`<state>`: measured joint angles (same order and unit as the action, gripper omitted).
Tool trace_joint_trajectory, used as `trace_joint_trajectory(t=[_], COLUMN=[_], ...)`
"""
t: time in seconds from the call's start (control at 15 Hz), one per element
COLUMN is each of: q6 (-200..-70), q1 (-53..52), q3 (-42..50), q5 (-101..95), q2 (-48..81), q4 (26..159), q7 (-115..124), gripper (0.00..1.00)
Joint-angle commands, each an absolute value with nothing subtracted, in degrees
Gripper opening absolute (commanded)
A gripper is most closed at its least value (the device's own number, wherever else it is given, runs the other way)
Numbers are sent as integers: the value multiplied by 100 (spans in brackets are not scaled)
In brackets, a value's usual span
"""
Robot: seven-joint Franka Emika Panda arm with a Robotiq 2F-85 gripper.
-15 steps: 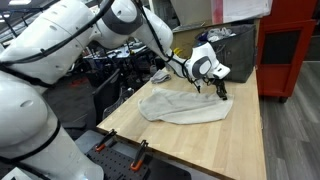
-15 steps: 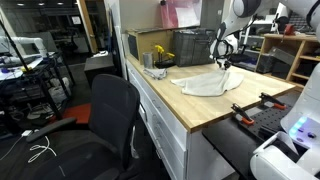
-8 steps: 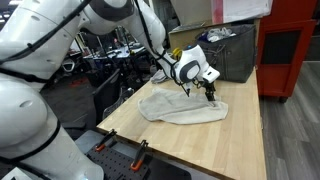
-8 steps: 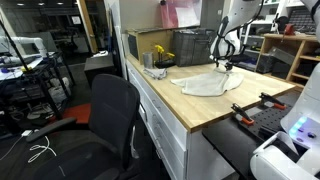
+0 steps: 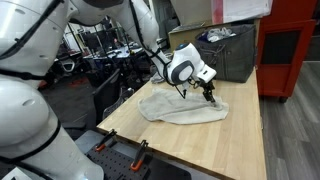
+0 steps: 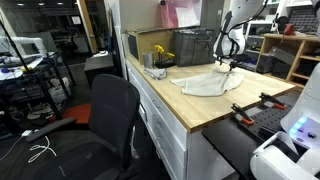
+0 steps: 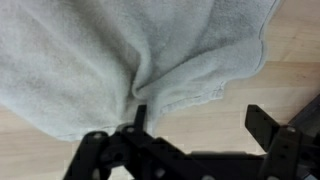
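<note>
Since a second ago the wrist has swung across toward the middle of the towel, and the jaws have let go and spread; in an exterior view they now hang just over the towel's far edge, wide open and holding nothing; the towel lies crumpled on the pale wooden tabletop, near its back half, bunched where it was pinched rather than spread flat; behind it a dark bin stands at the rear corner, with something rumpled showing above its rim that is too dim to name.

Seen from the chair side in an exterior view, the towel sits well in from the front edge, the arm coming down on its far end; a dark bin stands at the back, its contents not readable, with a small yellow thing beside it.

Wrist view: the towel fills the upper frame, a raised fold running to one finger; the other finger stands clear over bare wood.
</note>
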<state>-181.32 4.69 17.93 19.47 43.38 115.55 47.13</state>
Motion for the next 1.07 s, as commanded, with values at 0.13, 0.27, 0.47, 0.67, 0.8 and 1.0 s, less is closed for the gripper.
trace_joint_trajectory(t=[0.13, 0.27, 0.47, 0.67, 0.8, 1.0], q6=[-19091, -19043, -18576, -18054, -17652, -16965], q1=[227, 393, 1054, 2303, 3156, 4253], q3=[2000, 1872, 1308, 165, -645, -1301], q5=[2407, 2490, 2359, 2043, 2193, 2162], q2=[3445, 3126, 2651, 2369, 2455, 2719], q4=[12692, 12974, 13274, 13426, 13331, 13179], q7=[4407, 4200, 3887, 3688, 3238, 2357], gripper=[100, 100, 100, 100, 100, 100])
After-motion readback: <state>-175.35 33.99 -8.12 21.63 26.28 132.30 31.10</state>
